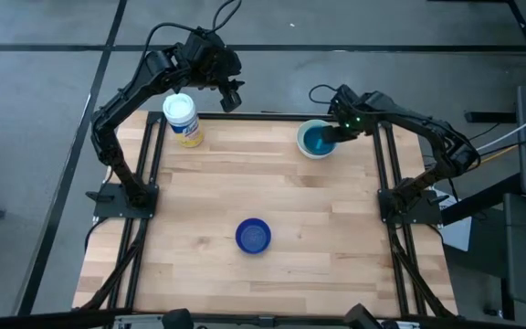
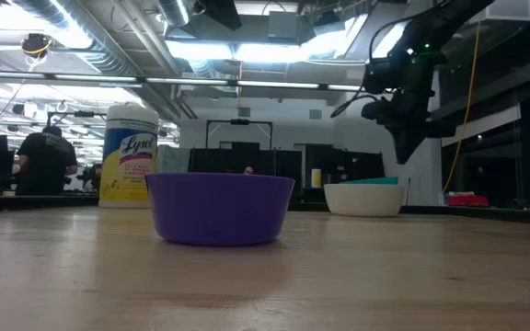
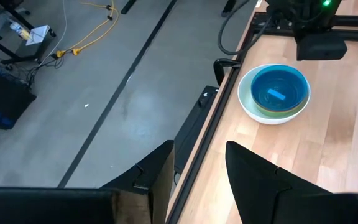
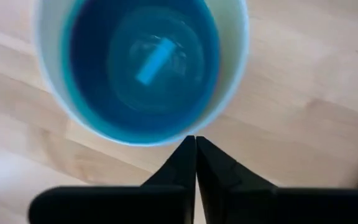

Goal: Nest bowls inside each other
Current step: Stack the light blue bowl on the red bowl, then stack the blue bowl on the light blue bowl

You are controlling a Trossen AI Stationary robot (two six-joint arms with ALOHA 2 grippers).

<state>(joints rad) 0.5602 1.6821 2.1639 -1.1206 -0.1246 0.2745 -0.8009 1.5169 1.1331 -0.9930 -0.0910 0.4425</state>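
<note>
A dark blue bowl (image 1: 253,236) (image 2: 219,208) stands alone, upright, on the near middle of the wooden table. At the far right a stack (image 1: 316,139) sits on the table: a white bowl (image 3: 252,107) outermost, a green rim inside it, a teal bowl (image 3: 279,88) innermost. My right gripper (image 4: 195,142) (image 1: 330,137) is shut, pointing down at the stack's right rim. In the low view its tips (image 2: 403,158) hang a little above the rim (image 2: 364,183). My left gripper (image 3: 197,180) (image 1: 231,99) is open and raised over the table's far left edge, holding nothing.
A white-lidded jar with a yellow label (image 1: 183,119) (image 2: 129,156) stands at the far left, below my left arm. Black frame rails (image 1: 386,174) run along the table's sides. A person (image 2: 44,161) stands in the room behind the table.
</note>
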